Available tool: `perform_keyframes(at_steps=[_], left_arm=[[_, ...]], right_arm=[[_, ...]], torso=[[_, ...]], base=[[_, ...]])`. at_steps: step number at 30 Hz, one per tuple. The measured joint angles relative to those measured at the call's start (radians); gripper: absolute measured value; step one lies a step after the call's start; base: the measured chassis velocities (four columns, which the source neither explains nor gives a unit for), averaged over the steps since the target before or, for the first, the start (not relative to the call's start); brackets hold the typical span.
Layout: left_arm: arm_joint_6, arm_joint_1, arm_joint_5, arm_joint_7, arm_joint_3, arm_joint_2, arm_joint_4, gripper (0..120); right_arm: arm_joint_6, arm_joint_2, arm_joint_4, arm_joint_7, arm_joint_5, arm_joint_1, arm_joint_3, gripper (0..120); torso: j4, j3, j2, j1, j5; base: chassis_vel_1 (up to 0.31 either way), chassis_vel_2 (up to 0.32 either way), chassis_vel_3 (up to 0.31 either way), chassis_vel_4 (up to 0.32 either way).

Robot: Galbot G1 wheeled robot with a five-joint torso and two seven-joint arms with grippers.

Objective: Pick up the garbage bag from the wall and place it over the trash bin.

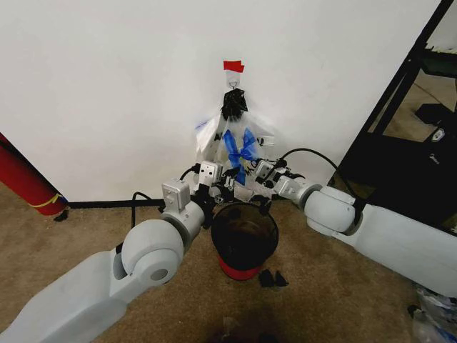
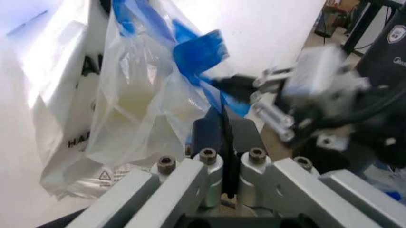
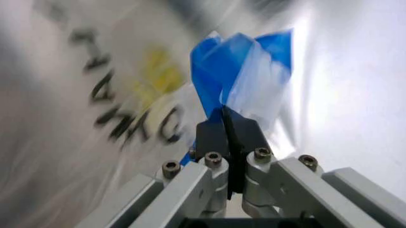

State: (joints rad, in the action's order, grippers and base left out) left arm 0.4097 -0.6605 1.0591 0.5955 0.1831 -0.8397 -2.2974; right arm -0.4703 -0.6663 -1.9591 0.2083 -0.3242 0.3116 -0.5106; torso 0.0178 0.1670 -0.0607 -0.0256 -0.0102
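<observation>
Plastic hangs from a small hook (image 1: pixel 233 83) on the white wall (image 1: pixel 107 86): the garbage bag (image 1: pixel 239 151), see-through with blue patches, dangles under a strip of red tape (image 1: pixel 233 66), and its lower part reaches down to just above the trash bin (image 1: pixel 244 236). A white bag with black lettering (image 2: pixel 63 95) hangs against it. The right pincer (image 3: pixel 226 124) has its pads pressed together on a blue fold of the garbage bag, the plastic rising straight out of the nip. The left pincer (image 2: pixel 223 128) is also pressed together, with only a thin dark seam between its pads; the bag's clear plastic lies against it, but whether any is caught I cannot tell. Both pincers meet just over the bin's open mouth. The bin stands on the carpet (image 1: pixel 343 300) near the wall's black baseboard (image 1: pixel 107 204).
</observation>
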Motion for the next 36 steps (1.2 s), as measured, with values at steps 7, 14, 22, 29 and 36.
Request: perform_keyframes(at_steps=[7,14,22,29,36], left_arm=[[-0.012,-0.039,-0.011,-0.007,-0.039,0.005,-0.001,0],[-0.025,-0.099,-0.021,-0.012,-0.089,0.012,-0.013,0],[-0.045,-0.195,-0.018,-0.013,-0.162,0.027,-0.067,0],[-0.051,-0.267,-0.006,-0.014,-0.206,0.051,-0.134,0],[-0.05,-0.347,0.007,-0.005,-0.257,0.067,-0.189,0]], right_arm=[[0.285,-0.011,-0.042,0.04,-0.189,0.356,0.349,0],[0.456,-0.082,-0.096,0.048,-0.385,0.599,0.543,0],[0.496,-0.244,-0.15,-0.002,-0.605,0.774,0.69,0],[0.531,-0.292,-0.197,-0.065,-0.617,0.904,0.776,0],[0.557,-0.283,-0.251,-0.103,-0.55,1.038,0.834,0]], torso=[[0.0007,0.0,0.0,0.0,0.0003],[0.0005,0.0,0.0,0.0,0.0002],[0.0006,0.0,0.0,0.0,-0.0001],[0.0001,0.0,0.0,0.0,0.0001],[0.0003,0.0,0.0,0.0,0.0]], base=[[0.0,0.0,0.0,0.0],[0.0,0.0,0.0,0.0],[0.0,0.0,0.0,0.0],[0.0,0.0,0.0,0.0],[0.0,0.0,0.0,0.0]])
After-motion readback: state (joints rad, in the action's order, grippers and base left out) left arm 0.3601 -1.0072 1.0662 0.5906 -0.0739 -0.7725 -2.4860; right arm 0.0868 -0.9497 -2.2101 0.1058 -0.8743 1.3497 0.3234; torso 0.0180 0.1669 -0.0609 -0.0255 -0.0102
